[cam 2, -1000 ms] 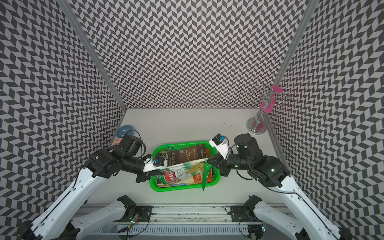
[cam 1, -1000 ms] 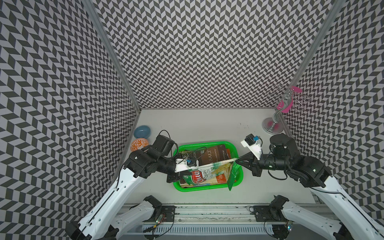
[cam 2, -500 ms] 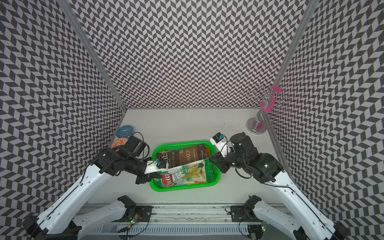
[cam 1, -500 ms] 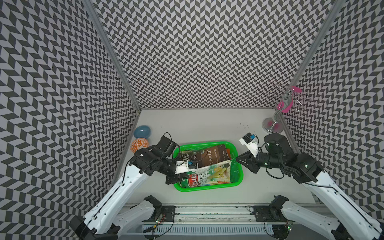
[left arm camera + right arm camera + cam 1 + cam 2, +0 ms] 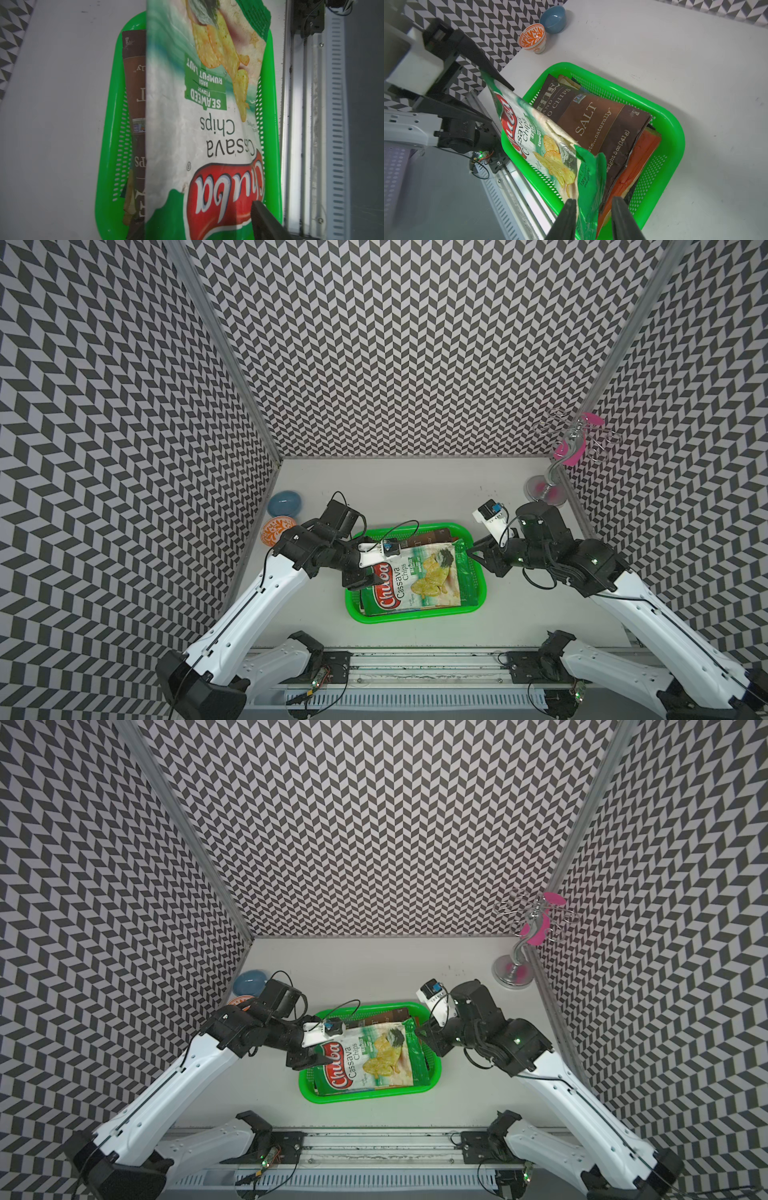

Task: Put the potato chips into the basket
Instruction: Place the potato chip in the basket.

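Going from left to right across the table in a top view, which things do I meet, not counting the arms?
orange bowl → green basket → silver stand with pink parts. The blue bowl lies just beyond the orange one, overlapping it sideways, so it is left out.

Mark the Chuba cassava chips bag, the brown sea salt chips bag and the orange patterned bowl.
Chuba cassava chips bag (image 5: 415,578): in a top view, on its printed front.
brown sea salt chips bag (image 5: 586,119): right wrist view, on the "SALT" lettering.
orange patterned bowl (image 5: 532,37): right wrist view, on its patterned inside.
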